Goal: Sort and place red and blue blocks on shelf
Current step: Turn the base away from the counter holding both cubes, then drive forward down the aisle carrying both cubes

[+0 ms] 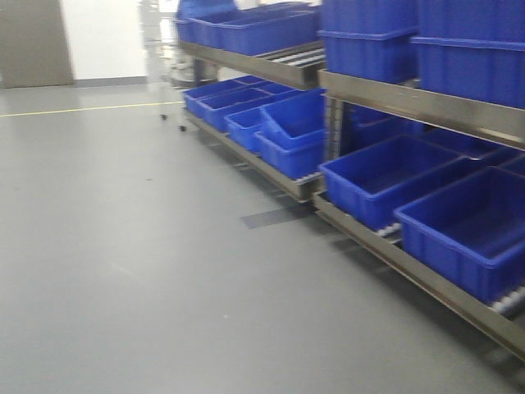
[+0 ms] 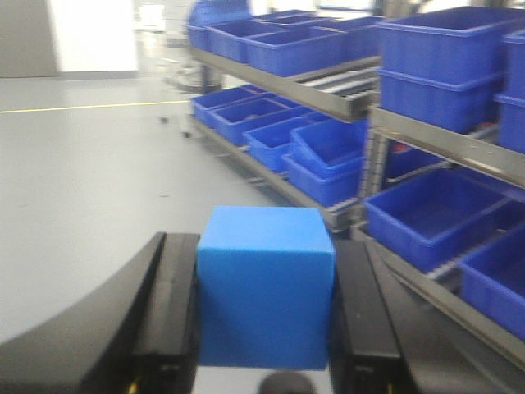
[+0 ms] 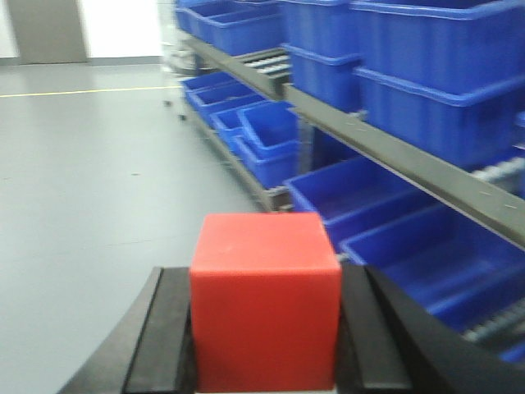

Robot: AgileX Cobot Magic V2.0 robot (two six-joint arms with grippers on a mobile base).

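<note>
The left hand [image 2: 267, 328] is closed on a light blue matte cube [image 2: 267, 287]. The cube sits squarely between the hand's two black fingers [image 2: 176, 316], with both side faces pressed against them. The right hand [image 3: 264, 332] grips a solid red matte cube [image 3: 264, 295] the same way, upright, with a black finger touching each side. Neither cube is on the shelf. Each is up in its hand, with the smooth grey floor [image 1: 123, 246] behind it and the shelf off to its right.

The multi-tier brushed grey steel shelf [image 1: 394, 94] runs along the right side of all three views and recedes toward the far white wall [image 1: 102, 37]. Behind its flat front rails stand large blue plastic bins [image 1: 377, 176]. On the lower tier they sit in a row on roller tracks [image 1: 509, 300], and on the upper tier some are stacked two high. In the left wrist view a stretch of these tracks shows uncovered between bins on the upper tier.

A thin yellow line [image 1: 82, 108] crosses the floor far off. A dark rectangular patch [image 1: 267, 217], perhaps tape, lies on the floor just beside the shelf's foot; the front view is too blurred to settle it.
</note>
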